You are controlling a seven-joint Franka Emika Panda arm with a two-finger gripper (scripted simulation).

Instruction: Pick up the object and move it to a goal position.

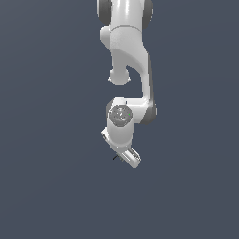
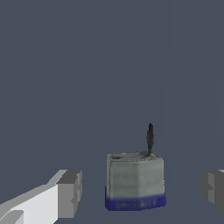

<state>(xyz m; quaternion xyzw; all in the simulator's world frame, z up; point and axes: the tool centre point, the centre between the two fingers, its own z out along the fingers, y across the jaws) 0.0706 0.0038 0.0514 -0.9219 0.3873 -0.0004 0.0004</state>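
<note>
Object's carrier first: Panda arm (image 1: pixel 128 56) hangs over the plain grey tabletop (image 1: pixel 46 186), wrist tipped down. Jaws wide apart, holding nothing; the wrist view shows one fingertip (image 2: pixel 70 192) on either side, both clear of the item. Grey block (image 2: pixel 134 179) sits upright on the tabletop between them, dark blue band at its base, thin black stalk (image 2: pixel 150 139) up top. Looks rigid, light, tiny. Grip the flat grey sides; avoid the stalk, likely fragile.
</note>
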